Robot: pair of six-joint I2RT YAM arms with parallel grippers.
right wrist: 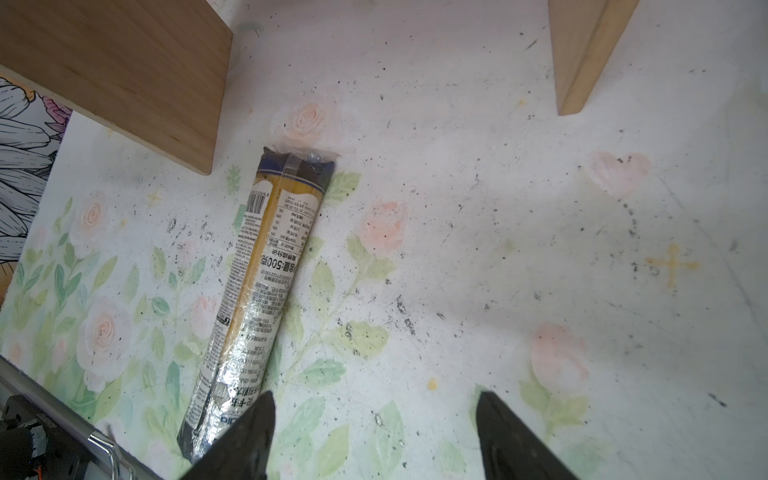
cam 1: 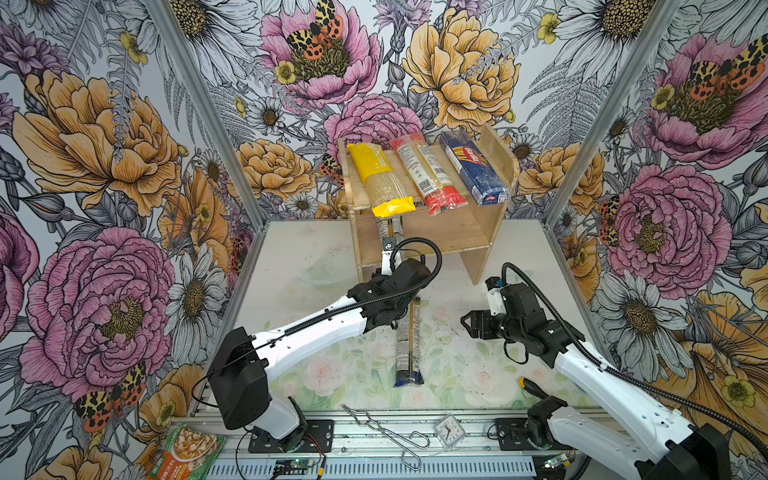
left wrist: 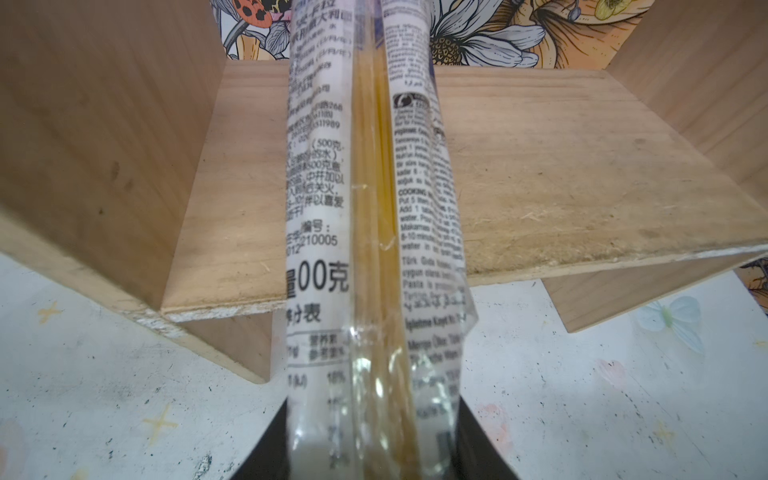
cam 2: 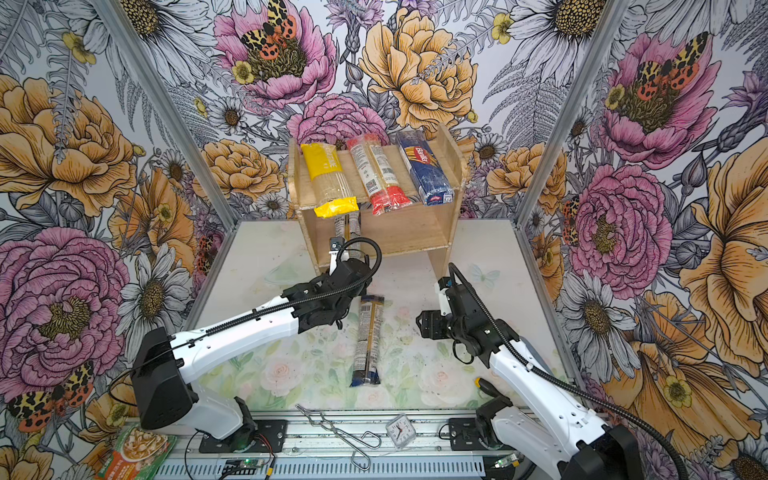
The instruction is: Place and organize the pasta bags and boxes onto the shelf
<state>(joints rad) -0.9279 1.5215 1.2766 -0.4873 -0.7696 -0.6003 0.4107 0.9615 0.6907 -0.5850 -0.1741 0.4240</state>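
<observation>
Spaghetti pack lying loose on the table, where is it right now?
In both top views the spaghetti pack lies on the table, between the left arm and the right arm, just in front of the shelf.

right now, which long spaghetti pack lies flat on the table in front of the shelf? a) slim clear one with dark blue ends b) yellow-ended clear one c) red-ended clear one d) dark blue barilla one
a: the slim clear spaghetti pack with dark blue ends lies flat on the floral-printed table, in front of the light wooden two-tier shelf
</observation>
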